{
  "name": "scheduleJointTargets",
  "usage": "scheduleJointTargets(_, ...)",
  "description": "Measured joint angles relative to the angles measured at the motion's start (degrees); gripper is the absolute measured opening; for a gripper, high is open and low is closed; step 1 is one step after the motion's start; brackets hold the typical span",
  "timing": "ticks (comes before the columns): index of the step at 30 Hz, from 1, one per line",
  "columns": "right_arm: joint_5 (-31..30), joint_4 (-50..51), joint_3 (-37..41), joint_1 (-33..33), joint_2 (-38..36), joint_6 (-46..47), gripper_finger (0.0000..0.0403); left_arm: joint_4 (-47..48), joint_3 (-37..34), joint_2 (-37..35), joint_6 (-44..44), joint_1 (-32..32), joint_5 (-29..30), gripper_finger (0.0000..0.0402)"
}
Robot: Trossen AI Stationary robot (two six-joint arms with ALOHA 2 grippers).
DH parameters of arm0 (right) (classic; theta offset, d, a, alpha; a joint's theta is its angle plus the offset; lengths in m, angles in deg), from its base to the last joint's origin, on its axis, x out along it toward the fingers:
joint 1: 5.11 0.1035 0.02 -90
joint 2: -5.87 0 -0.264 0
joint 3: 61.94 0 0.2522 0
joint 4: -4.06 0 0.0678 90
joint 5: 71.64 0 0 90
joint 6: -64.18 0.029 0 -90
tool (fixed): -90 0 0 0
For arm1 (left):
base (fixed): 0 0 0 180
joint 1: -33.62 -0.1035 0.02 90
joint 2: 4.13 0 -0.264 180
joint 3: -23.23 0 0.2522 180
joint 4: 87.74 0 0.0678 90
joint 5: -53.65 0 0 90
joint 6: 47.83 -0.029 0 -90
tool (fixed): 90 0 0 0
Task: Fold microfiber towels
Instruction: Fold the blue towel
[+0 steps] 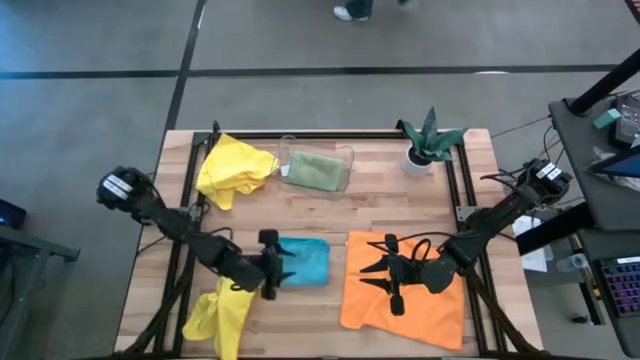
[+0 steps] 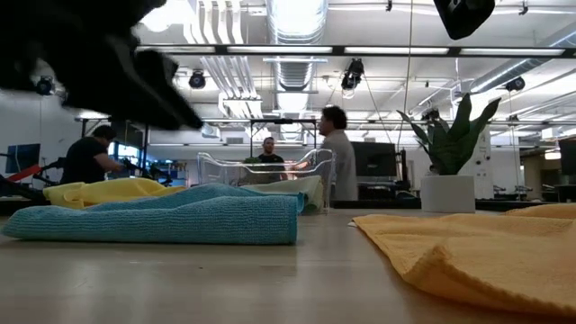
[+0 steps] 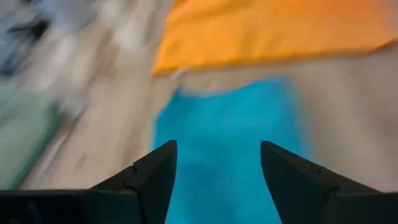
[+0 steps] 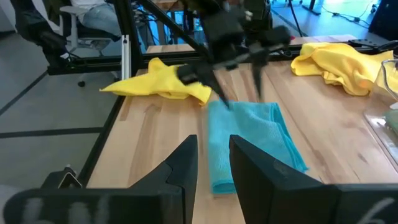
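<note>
A turquoise towel [image 1: 308, 262], folded flat, lies on the wooden table near its middle. My left gripper [image 1: 288, 263] hovers open over that towel's left edge [image 4: 214, 118], fingers slanting down, clear of the cloth in the low view [image 2: 162, 216]. To the right, an orange towel [image 1: 400, 310] lies spread on the table. My right gripper [image 1: 372, 272] hangs above it with a narrow gap between its fingers [image 4: 214, 140] and nothing in them. One yellow towel [image 1: 235, 170] lies crumpled at the far left. Another yellow towel [image 1: 220, 315] lies at the near left.
A clear plastic tray [image 1: 345, 155] at the far middle holds a sage green towel [image 1: 315, 170]. A potted plant [image 1: 430, 140] stands at the far right. Black frame rails run along both table sides. People stand in the room beyond the far edge [image 2: 337, 153].
</note>
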Motion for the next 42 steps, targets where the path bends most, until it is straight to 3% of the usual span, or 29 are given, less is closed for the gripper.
scheduleJointTargets(4,0.0,0.0,0.07,-0.02,0.0,-0.72,0.0086,6.19,-1.79,0.56,7.83,-2.23,3.74,0.0218)
scheduleJointTargets(8,0.0,-0.02,0.15,-0.02,0.0,-1.7,0.0086,10.6,-4.28,0.17,15.25,-4.49,3.82,0.0218)
scheduleJointTargets(14,0.0,-0.17,0.15,-0.02,0.0,-3.04,0.0086,13.72,-6.81,0.89,18.69,-5.7,1.3,0.0218)
scheduleJointTargets(21,-0.02,-0.17,0.15,-0.02,0.0,-3.04,0.0086,25.67,-6.67,0.76,29.12,-6.22,6.75,0.0219)
scheduleJointTargets(36,-0.07,-0.13,0.15,-0.04,0.0,-3.08,0.0086,23.23,2.23,-6.6,19.91,-5.67,5.65,0.0219)
scheduleJointTargets(42,-0.07,-0.09,0.15,-0.04,0.0,-3.19,0.0086,6.41,3.59,-2.05,11.66,-2.0,-4.9,0.0219)
